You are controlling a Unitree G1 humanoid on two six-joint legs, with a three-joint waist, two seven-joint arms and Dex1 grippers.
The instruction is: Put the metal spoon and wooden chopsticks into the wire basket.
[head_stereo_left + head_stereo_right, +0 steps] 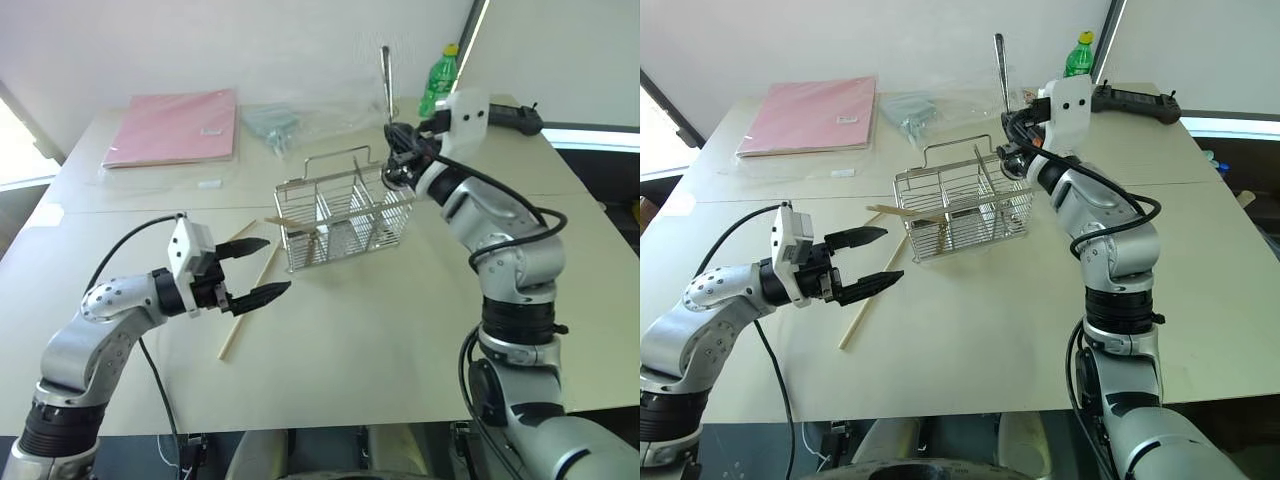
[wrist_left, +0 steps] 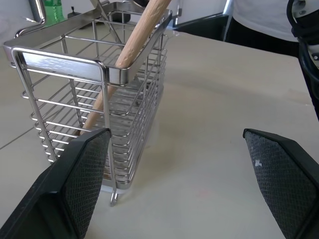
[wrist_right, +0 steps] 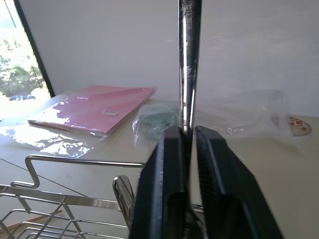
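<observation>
While the right gripper (image 1: 1012, 150) hangs over the basket's (image 1: 960, 208) far right end, its two fingers (image 3: 164, 194) pinch the spoon (image 1: 1000, 70) by its handle, which stands upright with the long end rising above the gripper; in the right wrist view the shiny handle end of another metal utensil standing in the basket sits low beside the fingers, just above the basket's wire rim. Whether the spoon's bowl already dips inside a compartment or hovers just over it cannot be told. That basket stands upright near the middle of the pale table (image 1: 400, 330), loop handle raised. One chopstick (image 1: 902, 213) leans inside it, tilted, with its upper end jutting out past the rim on the left; the left wrist view shows this stick (image 2: 134, 45) crossing the basket's corner and slanting down into the compartment. Another chopstick (image 1: 250, 300) lies flat on the table, just left of the basket, running from near the basket's base toward the table's near edge. Beside that stick the left gripper (image 1: 252, 270) is held level above the table, jaws spread wide with nothing between them, pointing toward the basket. Farther back lie a pink folder (image 1: 172, 128) and a clear plastic bag (image 1: 275, 122); a green bottle (image 1: 438, 80) stands at the far edge.
</observation>
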